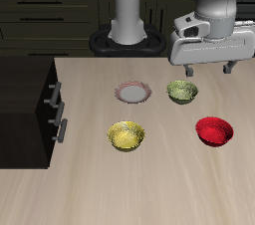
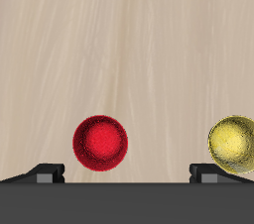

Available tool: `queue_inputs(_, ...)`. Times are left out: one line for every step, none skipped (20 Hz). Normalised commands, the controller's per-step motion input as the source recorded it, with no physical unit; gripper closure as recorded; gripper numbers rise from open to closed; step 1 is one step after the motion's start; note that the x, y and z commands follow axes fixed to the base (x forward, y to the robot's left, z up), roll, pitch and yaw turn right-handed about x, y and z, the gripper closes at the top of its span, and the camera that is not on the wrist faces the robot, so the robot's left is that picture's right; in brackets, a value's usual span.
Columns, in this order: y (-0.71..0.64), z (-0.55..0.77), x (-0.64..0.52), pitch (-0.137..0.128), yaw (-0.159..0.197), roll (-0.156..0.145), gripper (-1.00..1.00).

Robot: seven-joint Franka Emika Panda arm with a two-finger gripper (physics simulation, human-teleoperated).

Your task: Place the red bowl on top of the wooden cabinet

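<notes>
- Yellow bowl [image 1: 127, 135] sits nearest the lower edge of the exterior view; the red bowl [image 1: 214, 130] lies at middle right, the wooden cabinet [image 1: 27, 110] at left.
- Gripper [image 1: 207, 68] hovers above, jaws wide, empty.
- Wrist view: red bowl [image 2: 101, 143] below, untouched.
- Approach step, judging by this; next, descend onto its rim.

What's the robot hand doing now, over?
Gripper empty, hanging above table. Red bowl untouched on table, far from wooden cabinet. Nothing blocking bowl.
</notes>
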Motion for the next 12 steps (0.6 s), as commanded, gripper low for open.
queue_inputs(0.00,-0.22,0.03,0.076,-0.030,0.017,-1.00)
queue_inputs(0.03,0.03,0.04,0.000,0.000,0.000,-1.00)
queue_inputs(-0.02,-0.26,-0.11,0.067,-0.112,-0.016,-1.00)
queue_inputs(0.09,-0.19,-0.02,0.040,0.011,0.009,-1.00)
queue_inputs(0.04,-0.16,0.06,0.067,-0.051,0.015,-1.00)
queue_inputs(0.10,-0.18,-0.08,0.028,0.037,0.039,-1.00)
queue_inputs(-0.02,0.00,0.07,0.000,0.000,0.000,-1.00)
queue_inputs(0.15,-0.29,-0.17,0.071,-0.014,0.058,-1.00)
queue_inputs(-0.14,0.07,0.13,0.000,0.000,0.000,-1.00)
queue_inputs(0.37,-0.51,-0.28,0.123,-0.061,0.082,-1.00)
queue_inputs(0.00,-0.13,0.06,0.018,0.048,0.005,-1.00)
queue_inputs(0.00,0.00,0.00,0.000,0.000,0.000,-1.00)
